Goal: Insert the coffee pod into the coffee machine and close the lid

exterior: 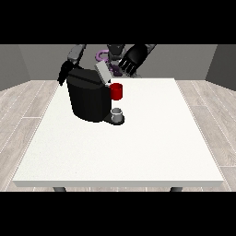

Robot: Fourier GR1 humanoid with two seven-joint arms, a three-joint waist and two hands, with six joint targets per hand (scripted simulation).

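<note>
A black coffee machine (87,99) stands on the table's back left part. Its grey lid (102,72) is tilted up and open. A red round holder (116,91) juts from the machine's side, under the lid. Below it, a small grey cup stands on the machine's dark base. The hand at the view's right (132,57) is raised behind the lid with its fingers spread, holding nothing. The hand at the view's left (63,75) is low behind the machine's far corner and mostly in view.
The white table (138,147) stretches wide in front of and to the right of the machine. Its front edge lies near the view's bottom. A grey wall and wood floor surround it.
</note>
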